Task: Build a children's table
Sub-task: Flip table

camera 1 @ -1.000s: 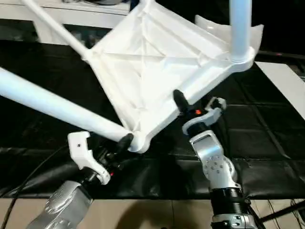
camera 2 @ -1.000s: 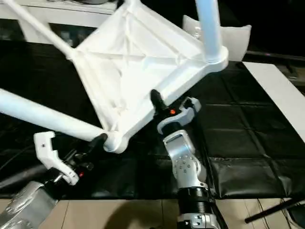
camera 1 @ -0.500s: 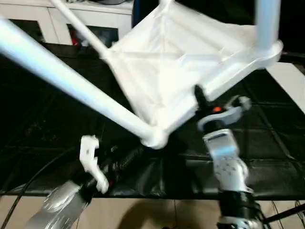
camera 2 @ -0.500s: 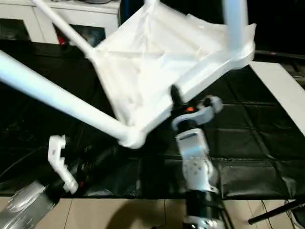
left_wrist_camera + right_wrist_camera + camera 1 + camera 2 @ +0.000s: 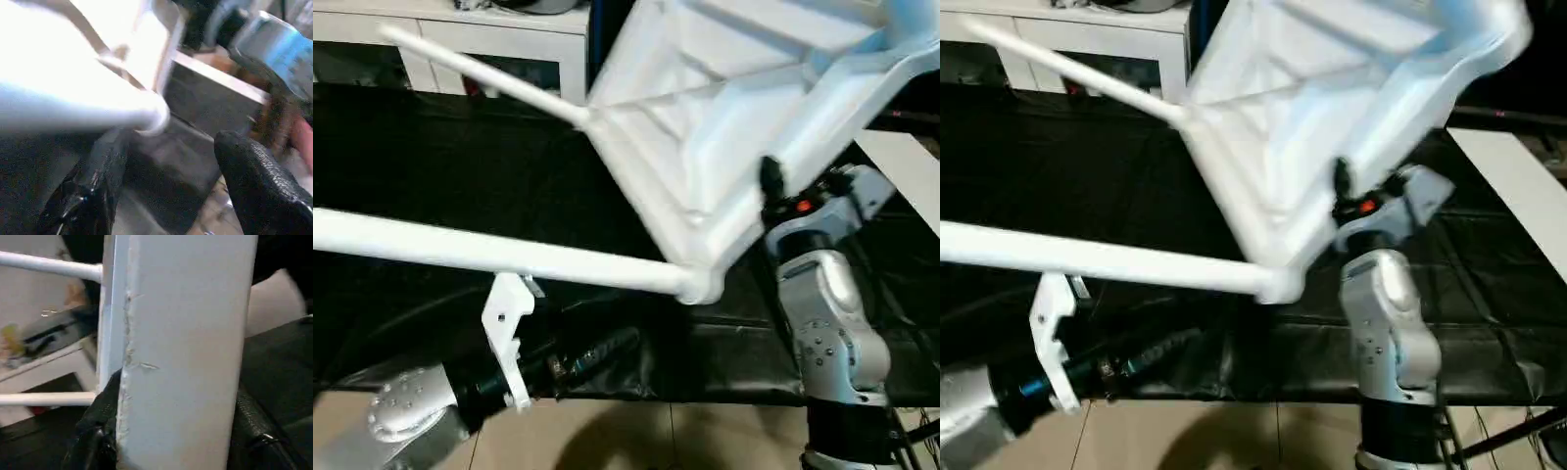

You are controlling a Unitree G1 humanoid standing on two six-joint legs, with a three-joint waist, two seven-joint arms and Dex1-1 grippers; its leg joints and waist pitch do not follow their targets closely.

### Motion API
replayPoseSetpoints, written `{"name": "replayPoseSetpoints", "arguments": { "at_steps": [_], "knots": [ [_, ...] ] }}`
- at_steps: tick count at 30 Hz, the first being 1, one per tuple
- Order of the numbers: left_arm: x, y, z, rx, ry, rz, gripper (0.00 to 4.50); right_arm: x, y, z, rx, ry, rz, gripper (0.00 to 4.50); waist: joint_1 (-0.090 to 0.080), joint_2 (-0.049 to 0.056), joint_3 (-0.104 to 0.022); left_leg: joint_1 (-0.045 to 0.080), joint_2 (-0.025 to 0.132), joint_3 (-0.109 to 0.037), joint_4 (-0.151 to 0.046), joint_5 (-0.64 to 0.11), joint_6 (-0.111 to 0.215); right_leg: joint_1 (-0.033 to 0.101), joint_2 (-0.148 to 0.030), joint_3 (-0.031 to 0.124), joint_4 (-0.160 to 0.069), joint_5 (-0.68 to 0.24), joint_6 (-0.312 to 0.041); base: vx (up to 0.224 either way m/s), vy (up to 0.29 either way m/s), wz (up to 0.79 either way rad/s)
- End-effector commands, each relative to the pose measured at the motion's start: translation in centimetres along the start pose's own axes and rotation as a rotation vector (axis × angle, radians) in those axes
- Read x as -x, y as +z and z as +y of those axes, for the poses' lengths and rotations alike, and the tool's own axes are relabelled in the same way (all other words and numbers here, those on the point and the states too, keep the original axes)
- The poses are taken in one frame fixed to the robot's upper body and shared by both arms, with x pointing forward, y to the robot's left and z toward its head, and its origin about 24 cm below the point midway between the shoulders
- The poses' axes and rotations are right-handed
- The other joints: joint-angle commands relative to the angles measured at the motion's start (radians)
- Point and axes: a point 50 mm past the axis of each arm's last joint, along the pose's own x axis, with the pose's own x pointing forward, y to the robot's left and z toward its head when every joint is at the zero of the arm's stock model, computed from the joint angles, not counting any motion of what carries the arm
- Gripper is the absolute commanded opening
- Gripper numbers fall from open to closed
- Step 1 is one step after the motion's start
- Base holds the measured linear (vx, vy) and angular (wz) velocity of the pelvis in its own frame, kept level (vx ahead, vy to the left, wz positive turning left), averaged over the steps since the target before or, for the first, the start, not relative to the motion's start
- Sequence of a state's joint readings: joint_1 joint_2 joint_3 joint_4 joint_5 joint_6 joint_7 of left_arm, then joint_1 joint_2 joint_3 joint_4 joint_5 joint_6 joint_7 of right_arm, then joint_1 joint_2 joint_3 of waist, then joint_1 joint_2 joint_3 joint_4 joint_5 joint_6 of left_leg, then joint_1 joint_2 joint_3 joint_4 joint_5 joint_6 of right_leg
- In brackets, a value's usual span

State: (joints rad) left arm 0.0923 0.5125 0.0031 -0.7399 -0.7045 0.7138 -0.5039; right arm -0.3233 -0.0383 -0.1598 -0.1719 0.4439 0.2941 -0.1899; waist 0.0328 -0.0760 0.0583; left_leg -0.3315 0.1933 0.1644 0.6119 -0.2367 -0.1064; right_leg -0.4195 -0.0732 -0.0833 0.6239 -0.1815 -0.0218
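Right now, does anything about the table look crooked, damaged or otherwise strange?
The tabletop hangs tilted in the air, underside toward the camera, its legs sticking out sideways. The right gripper has its jaws clamped on the rim; the left gripper sits open just under one corner socket. The rim edge looks slightly chipped in the right wrist view.

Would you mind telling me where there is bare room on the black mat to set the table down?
The black mat lies bare between the two table legs on the robot's left. Crowded: the near edge, where the left gripper lies under the tabletop corner, and the right gripper clamps the rim.
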Motion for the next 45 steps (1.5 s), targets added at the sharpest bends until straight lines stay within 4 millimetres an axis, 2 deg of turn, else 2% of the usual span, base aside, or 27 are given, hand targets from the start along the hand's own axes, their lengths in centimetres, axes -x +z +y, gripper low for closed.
{"name": "replayPoseSetpoints", "arguments": {
  "at_steps": [1,2,3,4,6,8,10,11,13,16,22,24,25,26,28,29,30,32,34,35,38,39,41,42,43,44,45],
  "knots": [
    [0.0,0.8,0.0,-0.027,0.015,-0.019,3.55,0.0,2.6,-0.2,0.096,-0.027,-0.111,1.70,-0.011,0.006,-0.054,-0.016,0.013,0.006,-0.074,-0.110,-0.034,0.053,-0.030,0.058,-0.079,-0.347,0.032,0.000,0.000,0.00],
    [-0.1,0.9,0.1,-0.031,0.018,-0.019,3.61,0.1,2.7,-0.2,0.121,-0.035,-0.113,1.67,-0.011,0.003,-0.055,-0.019,0.012,0.006,-0.072,-0.106,-0.034,0.052,-0.031,0.060,-0.078,-0.340,0.037,0.000,0.000,0.00],
    [-0.3,1.1,0.1,-0.035,0.014,-0.019,3.80,0.1,2.9,-0.1,0.159,-0.039,-0.123,1.66,-0.012,0.009,-0.058,-0.018,0.011,0.005,-0.070,-0.096,-0.038,0.053,-0.029,0.062,-0.075,-0.326,0.035,0.000,0.000,0.00],
    [-0.5,1.4,0.0,-0.035,0.011,-0.019,4.01,0.0,3.3,0.2,0.210,-0.038,-0.137,1.66,-0.013,0.005,-0.058,-0.020,0.011,0.005,-0.069,-0.080,-0.042,0.054,-0.026,0.065,-0.071,-0.301,0.034,0.000,0.000,0.00],
    [-0.6,1.5,0.0,-0.030,0.012,-0.020,4.00,0.0,3.4,0.3,0.237,-0.036,-0.147,1.63,-0.012,0.004,-0.059,-0.021,0.008,0.006,-0.066,-0.067,-0.041,0.055,-0.023,0.072,-0.070,-0.279,0.029,0.000,0.000,0.00],
    [-0.9,1.5,0.3,-0.023,0.034,-0.018,4.09,-0.1,3.7,0.6,0.246,-0.055,-0.162,1.61,-0.014,0.005,-0.062,-0.025,0.007,0.006,-0.064,-0.046,-0.042,0.060,-0.021,0.075,-0.064,-0.235,0.019,0.000,0.000,0.00],
    [-1.3,1.4,0.8,0.020,0.055,-0.033,4.48,-0.4,4.0,0.8,0.190,-0.077,-0.190,1.56,-0.018,0.005,-0.063,-0.024,0.005,0.007,-0.063,-0.050,-0.040,0.058,-0.019,0.075,-0.063,-0.226,0.006,0.000,0.000,0.00],
    [-1.5,1.4,1.0,0.025,0.061,-0.037,4.43,-0.6,4.0,0.9,0.165,-0.081,-0.195,1.54,-0.019,0.009,-0.062,-0.025,0.004,0.007,-0.063,-0.053,-0.040,0.059,-0.018,0.075,-0.064,-0.230,0.002,0.000,0.000,0.00],
    [-1.7,1.3,1.4,0.031,0.075,-0.033,4.46,-0.9,4.1,1.1,0.161,-0.095,-0.198,1.52,-0.025,0.008,-0.063,-0.026,0.003,0.006,-0.062,-0.060,-0.037,0.059,-0.018,0.075,-0.065,-0.245,0.003,0.000,0.000,0.00],
    [-2.1,1.5,1.9,-0.030,0.092,-0.014,4.50,-1.5,3.9,1.9,0.292,-0.074,-0.229,1.49,-0.032,0.008,-0.065,-0.027,0.005,0.006,-0.060,-0.054,-0.036,0.059,-0.017,0.073,-0.064,-0.235,-0.001,0.000,0.000,0.00],
    [-2.6,3.5,2.5,-0.134,0.121,-0.063,4.50,-2.1,0.8,3.0,0.368,-0.050,-0.170,1.39,-0.038,0.006,-0.067,-0.032,0.003,0.005,-0.057,-0.039,-0.035,0.065,-0.020,0.075,-0.057,-0.200,-0.025,0.000,0.000,0.00],
    [-2.5,4.2,2.7,-0.176,0.138,-0.074,4.50,-2.3,-0.2,3.4,0.376,-0.047,-0.129,1.32,-0.043,-0.001,-0.068,-0.036,0.002,0.005,-0.055,-0.036,-0.028,0.069,-0.021,0.075,-0.056,-0.198,-0.029,0.000,0.000,0.00],
    [-2.4,4.5,2.9,-0.203,0.149,-0.078,4.50,-2.4,-0.7,3.5,0.372,-0.054,-0.102,1.32,-0.045,0.001,-0.068,-0.035,0.003,0.005,-0.055,-0.038,-0.028,0.067,-0.021,0.075,-0.055,-0.202,-0.032,0.000,0.000,0.00],
    [-2.3,5.0,3.0,-0.232,0.163,-0.084,4.50,-2.5,-1.4,3.7,0.366,-0.055,-0.064,1.32,-0.049,-0.006,-0.070,-0.036,0.004,0.006,-0.053,-0.036,-0.024,0.066,-0.021,0.075,-0.055,-0.206,-0.033,0.000,0.000,0.00],
    [-2.1,6.1,3.1,-0.304,0.180,-0.088,4.50,-2.5,-2.6,4.0,0.332,-0.037,0.016,1.32,-0.050,0.004,-0.067,-0.034,0.007,0.004,-0.054,-0.030,-0.028,0.060,-0.019,0.075,-0.048,-0.179,-0.050,0.000,0.000,0.00],
    [-2.1,6.1,3.1,-0.304,0.180,-0.088,4.50,-2.5,-2.6,4.0,0.332,-0.037,0.016,1.82,-0.050,0.004,-0.067,-0.034,0.007,0.004,-0.054,-0.030,-0.028,0.060,-0.019,0.075,-0.048,-0.179,-0.050,0.000,0.000,0.00],
    [-2.0,6.9,2.8,-0.335,0.162,-0.098,4.50,-2.2,-3.2,4.1,0.322,-0.026,0.057,1.95,-0.048,-0.002,-0.065,-0.031,0.010,0.005,-0.054,-0.050,-0.038,0.058,-0.020,0.075,-0.049,-0.191,-0.048,0.000,0.000,0.00],
    [-1.9,7.8,1.9,-0.363,0.091,-0.100,4.50,-1.8,-3.8,4.1,0.311,-0.013,0.086,1.95,-0.048,-0.006,-0.065,-0.031,0.012,0.005,-0.056,-0.064,-0.051,0.057,-0.022,0.074,-0.050,-0.209,-0.046,0.000,0.000,0.00],
    [-1.4,8.0,1.1,-0.391,0.021,-0.038,4.50,-1.3,-4.1,4.0,0.308,0.031,0.116,2.26,-0.047,-0.004,-0.064,-0.031,0.015,0.004,-0.057,-0.070,-0.063,0.057,-0.022,0.074,-0.047,-0.207,-0.045,0.000,0.000,0.00],
    [-1.2,8.1,0.9,-0.399,0.003,-0.011,4.50,-1.1,-4.2,3.9,0.308,0.063,0.137,2.35,-0.047,-0.011,-0.062,-0.027,0.015,0.006,-0.056,-0.087,-0.066,0.053,-0.019,0.075,-0.049,-0.223,-0.039,0.000,0.000,0.00],
    [-0.7,8.3,0.6,-0.415,-0.039,0.027,4.50,-0.9,-4.2,3.8,0.323,0.110,0.159,2.55,-0.045,-0.011,-0.060,-0.026,0.014,0.007,-0.056,-0.119,-0.071,0.049,-0.018,0.074,-0.059,-0.301,-0.018,0.000,0.000,0.00],
    [-0.4,9.2,0.4,-0.436,-0.059,0.028,4.50,-0.5,-4.1,3.6,0.349,0.180,0.193,2.69,-0.047,-0.026,-0.058,-0.029,0.011,0.008,-0.055,-0.120,-0.068,0.050,-0.015,0.074,-0.064,-0.319,-0.010,0.000,0.000,0.00],
    [-0.3,9.7,0.4,-0.441,-0.062,0.020,4.50,-0.4,-3.8,3.5,0.355,0.207,0.185,2.82,-0.038,-0.020,-0.057,-0.026,0.012,0.006,-0.053,-0.130,-0.067,0.046,-0.017,0.073,-0.070,-0.370,0.013,0.000,0.000,0.00],
    [-0.1,10.9,0.2,-0.464,-0.077,-0.009,4.50,-0.1,-3.4,3.0,0.396,0.273,0.184,2.97,-0.039,-0.023,-0.054,-0.030,0.011,0.004,-0.053,-0.140,-0.068,0.046,-0.016,0.070,-0.075,-0.400,0.024,0.000,0.000,0.00],
    [-0.1,11.2,0.2,-0.469,-0.077,-0.016,4.50,-0.1,-3.3,2.9,0.404,0.284,0.179,2.97,-0.036,-0.022,-0.055,-0.028,0.010,0.004,-0.051,-0.145,-0.070,0.045,-0.016,0.069,-0.075,-0.416,0.032,0.000,0.000,0.00],
    [0.0,11.5,0.2,-0.474,-0.077,-0.023,4.50,0.0,-3.2,2.8,0.413,0.297,0.174,3.12,-0.033,-0.023,-0.057,-0.025,0.012,0.003,-0.049,-0.140,-0.067,0.042,-0.017,0.070,-0.075,-0.409,0.035,0.000,0.000,0.00],
    [0.1,12.5,0.4,-0.500,-0.057,-0.051,4.50,0.1,-3.0,2.2,0.451,0.361,0.181,3.22,-0.034,-0.023,-0.056,-0.029,0.012,0.001,-0.050,-0.143,-0.063,0.045,-0.016,0.068,-0.074,-0.411,0.036,0.000,0.000,0.00]
  ]
}}
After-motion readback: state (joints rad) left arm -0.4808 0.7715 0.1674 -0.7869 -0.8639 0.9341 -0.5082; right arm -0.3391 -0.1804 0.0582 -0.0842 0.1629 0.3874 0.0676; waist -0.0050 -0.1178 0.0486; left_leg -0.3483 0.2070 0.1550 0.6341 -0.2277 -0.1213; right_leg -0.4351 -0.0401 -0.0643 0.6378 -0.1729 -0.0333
